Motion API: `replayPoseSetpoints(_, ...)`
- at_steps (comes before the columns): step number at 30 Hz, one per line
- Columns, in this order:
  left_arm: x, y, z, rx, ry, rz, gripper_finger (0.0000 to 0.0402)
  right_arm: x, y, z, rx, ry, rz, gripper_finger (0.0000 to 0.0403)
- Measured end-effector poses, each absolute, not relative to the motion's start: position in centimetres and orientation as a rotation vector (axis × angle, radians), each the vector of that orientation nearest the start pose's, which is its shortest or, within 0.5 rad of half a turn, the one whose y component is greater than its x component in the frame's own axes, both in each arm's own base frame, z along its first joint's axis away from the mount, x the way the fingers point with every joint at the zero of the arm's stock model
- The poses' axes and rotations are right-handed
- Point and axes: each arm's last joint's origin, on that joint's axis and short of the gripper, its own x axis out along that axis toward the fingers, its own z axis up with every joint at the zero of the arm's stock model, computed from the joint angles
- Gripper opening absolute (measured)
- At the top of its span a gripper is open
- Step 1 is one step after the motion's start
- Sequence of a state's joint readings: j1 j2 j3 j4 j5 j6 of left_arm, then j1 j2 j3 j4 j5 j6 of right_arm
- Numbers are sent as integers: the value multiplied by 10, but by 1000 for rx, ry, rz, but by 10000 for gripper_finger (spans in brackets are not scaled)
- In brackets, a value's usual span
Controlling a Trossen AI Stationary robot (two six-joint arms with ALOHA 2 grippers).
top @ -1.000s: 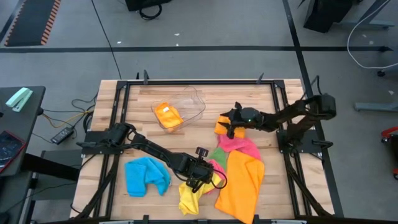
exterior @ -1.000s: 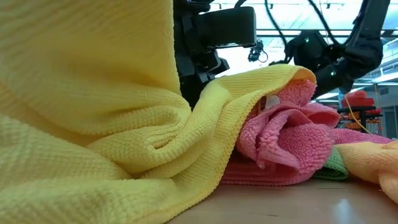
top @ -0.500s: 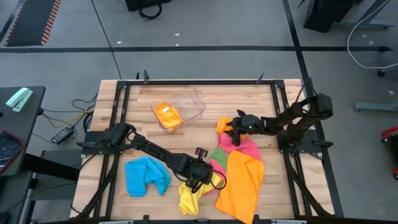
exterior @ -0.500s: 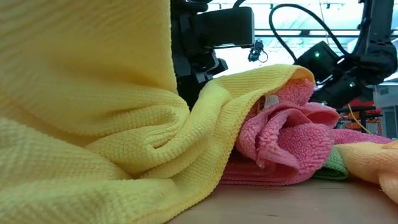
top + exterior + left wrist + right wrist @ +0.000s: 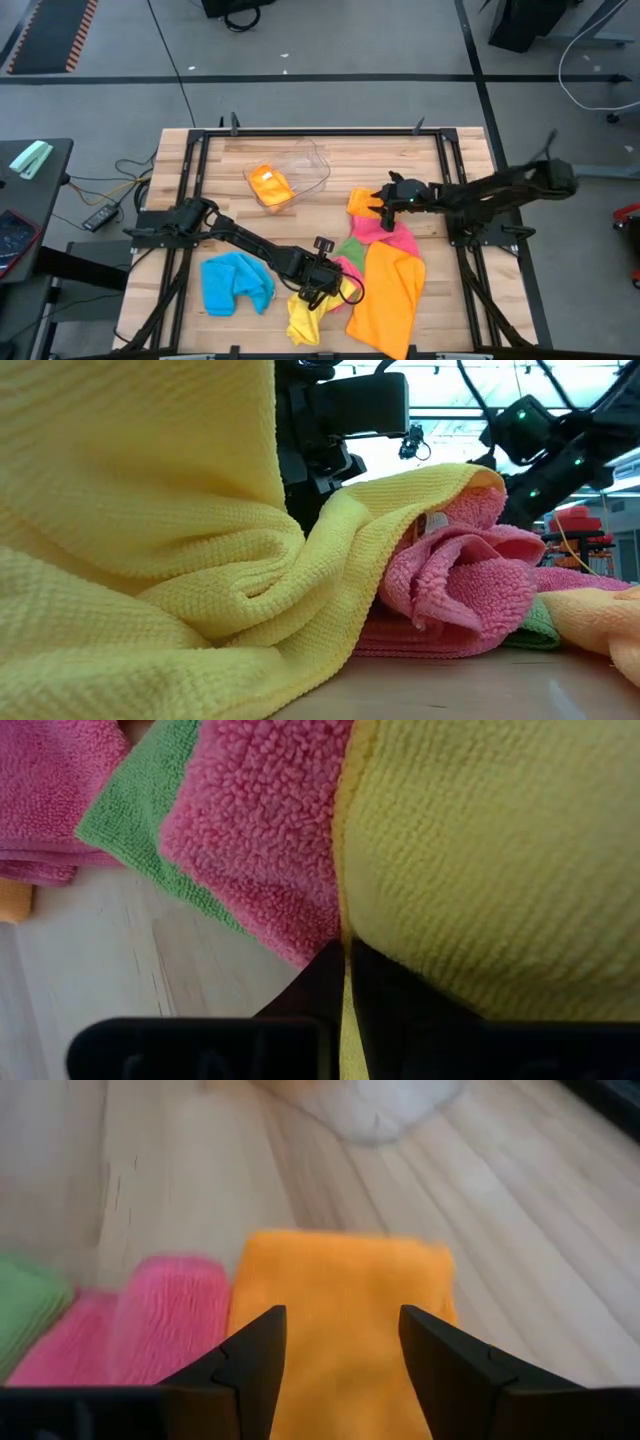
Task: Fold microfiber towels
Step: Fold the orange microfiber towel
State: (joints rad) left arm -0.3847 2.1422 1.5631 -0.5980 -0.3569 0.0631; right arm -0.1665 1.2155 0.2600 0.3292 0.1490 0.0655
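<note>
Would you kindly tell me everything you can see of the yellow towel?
The yellow towel is a soft, looped-pile cloth lying crumpled in deep folds near the table's front edge, between the blue towel and the big orange towel. One edge drapes over a pink towel. The left end effector is shut on its edge.

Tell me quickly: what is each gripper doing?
Left gripper: shut on the yellow towel.
Right gripper: open, holding nothing, above the orange towel.
</note>
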Motion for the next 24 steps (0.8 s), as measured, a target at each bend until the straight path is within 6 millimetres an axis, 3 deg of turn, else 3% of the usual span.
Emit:
replayPoseSetpoints(6, 409, -154, 154, 481, 1095, -59, 39, 171, -34, 141, 126, 684, -379, 203)
replayPoseSetpoints(14, 409, -154, 154, 481, 1095, -58, 32, 158, -33, 132, 153, 826, -439, 173)
replayPoseSetpoints(17, 409, -154, 154, 481, 1095, -58, 28, 159, -34, 129, 139, 842, -468, 137)
replayPoseSetpoints(24, 409, -154, 154, 482, 1095, -58, 35, 161, -35, 131, 124, 816, -475, 12)
